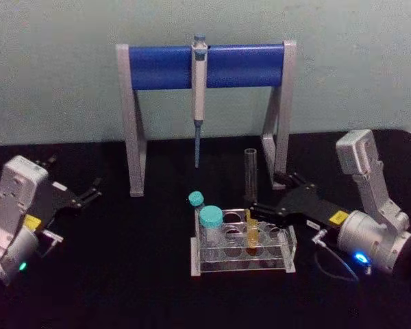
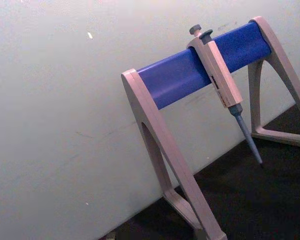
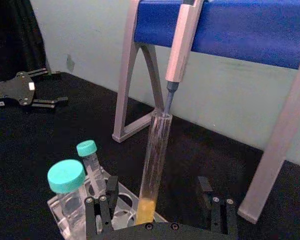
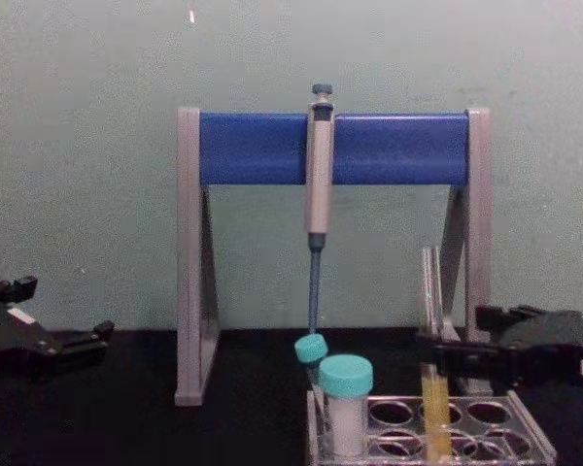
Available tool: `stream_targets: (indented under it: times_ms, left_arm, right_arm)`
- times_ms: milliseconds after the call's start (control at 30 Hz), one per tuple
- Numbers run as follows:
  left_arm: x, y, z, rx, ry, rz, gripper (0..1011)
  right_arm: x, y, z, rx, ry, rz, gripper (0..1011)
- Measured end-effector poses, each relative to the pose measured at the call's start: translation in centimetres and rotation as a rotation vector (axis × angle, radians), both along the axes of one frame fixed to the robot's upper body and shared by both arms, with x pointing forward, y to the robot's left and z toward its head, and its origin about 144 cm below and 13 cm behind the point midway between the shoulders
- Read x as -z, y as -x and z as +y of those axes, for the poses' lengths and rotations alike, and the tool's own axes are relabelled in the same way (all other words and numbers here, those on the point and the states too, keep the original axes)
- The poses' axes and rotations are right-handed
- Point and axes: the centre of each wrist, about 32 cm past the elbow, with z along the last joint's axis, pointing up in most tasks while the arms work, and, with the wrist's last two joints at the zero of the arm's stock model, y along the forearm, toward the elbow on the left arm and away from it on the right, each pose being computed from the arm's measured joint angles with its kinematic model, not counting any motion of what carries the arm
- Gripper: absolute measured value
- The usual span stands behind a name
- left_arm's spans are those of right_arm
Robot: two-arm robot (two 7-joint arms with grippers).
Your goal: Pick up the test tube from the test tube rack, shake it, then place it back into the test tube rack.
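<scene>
One test tube (image 3: 155,150), one rack (image 1: 240,269), two capped tubes (image 1: 210,218); left hand (image 1: 92,190), right hand (image 3: 158,185) apart.

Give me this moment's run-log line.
right gripper: open, straddling test tube | test tube: upright in test tube rack | left gripper: open, parked left

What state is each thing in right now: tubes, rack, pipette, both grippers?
test tube rack: holds three tubes, other holes empty.
test tube: upright in the rack, uncapped, yellow liquid at the bottom.
teal-capped tubes: capped, in the rack.
pipette: hanging on the pipette stand.
right gripper: open, fingers either side of the test tube.
left gripper: open, parked far left.
</scene>
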Motion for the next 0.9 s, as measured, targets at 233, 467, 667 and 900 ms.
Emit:
stream_targets:
  times_ms: [233,467,667,900]
  left_arm:
    - [0.0,0.0,0.0,0.000,0.000,0.000,1010]
    - [0.0,0.0,0.0,0.000,0.000,0.000,1010]
    - [0.0,0.0,0.0,0.000,0.000,0.000,1010]
    - [0.0,0.0,0.0,0.000,0.000,0.000,1010]
  right_arm:
    - [0.1,-1.4,0.6,-0.027,0.000,0.006,1000]
    - [0.3,-1.9,1.1,-0.043,0.000,0.012,1000]
    - [0.5,-2.1,1.4,-0.048,-0.002,0.014,1000]
    - [0.7,-2.3,1.6,-0.046,-0.003,0.018,1000]
